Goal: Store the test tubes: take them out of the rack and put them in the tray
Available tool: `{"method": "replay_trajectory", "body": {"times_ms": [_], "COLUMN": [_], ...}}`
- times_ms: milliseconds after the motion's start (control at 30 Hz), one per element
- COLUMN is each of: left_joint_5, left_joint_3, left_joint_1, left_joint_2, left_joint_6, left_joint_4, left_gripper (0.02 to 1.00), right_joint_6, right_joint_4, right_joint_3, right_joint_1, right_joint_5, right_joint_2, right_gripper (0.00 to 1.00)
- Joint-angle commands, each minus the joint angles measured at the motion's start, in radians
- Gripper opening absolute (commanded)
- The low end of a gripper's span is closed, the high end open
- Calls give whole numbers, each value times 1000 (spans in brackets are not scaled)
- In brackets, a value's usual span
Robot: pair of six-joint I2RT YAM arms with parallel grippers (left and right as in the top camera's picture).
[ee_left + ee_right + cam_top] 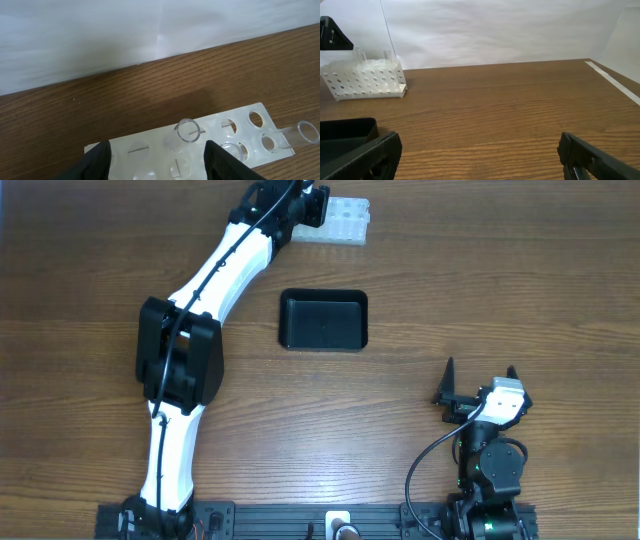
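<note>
The white perforated rack (340,222) stands at the table's far edge, and clear test tubes (189,131) stand upright in it. One more tube (302,134) stands upright at the rack's end. My left gripper (157,162) hovers over the rack, open, with its fingers (97,161) spread on either side of the rack top and holding nothing. The black tray (323,319) lies in front of the rack, with nothing in it. My right gripper (478,385) rests open near the front right, far from the rack (365,77) and the tray (345,131).
A white wall runs behind the table's far edge, just beyond the rack. Bare wooden tabletop (500,280) surrounds the tray and stretches to the right. The left arm (215,280) runs diagonally across the left half.
</note>
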Motion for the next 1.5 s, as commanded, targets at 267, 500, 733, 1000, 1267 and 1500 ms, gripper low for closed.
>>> {"method": "replay_trajectory", "body": {"times_ms": [267, 500, 733, 1000, 1267, 1500], "left_joint_5": [14, 14, 18, 29, 43, 60], "left_joint_3": [31, 31, 31, 31, 31, 31], "left_joint_1": [4, 4, 4, 0, -1, -4], "left_joint_2": [45, 78, 90, 90, 90, 90], "left_joint_6": [26, 26, 26, 26, 26, 26], "left_joint_4": [48, 95, 120, 138, 138, 142], "left_gripper": [599, 597, 590, 524, 380, 305], "right_joint_6": [3, 3, 3, 3, 3, 3], "right_joint_4": [-2, -2, -2, -2, -2, -2], "right_joint_3": [-6, -6, -6, -6, -6, -6], "right_joint_1": [-7, -7, -7, -7, -7, -7], "right_joint_5": [-2, -2, -2, -2, -2, -2], "right_joint_2": [-9, -9, -9, -9, -9, -9], "right_gripper": [991, 991, 991, 991, 991, 989]}}
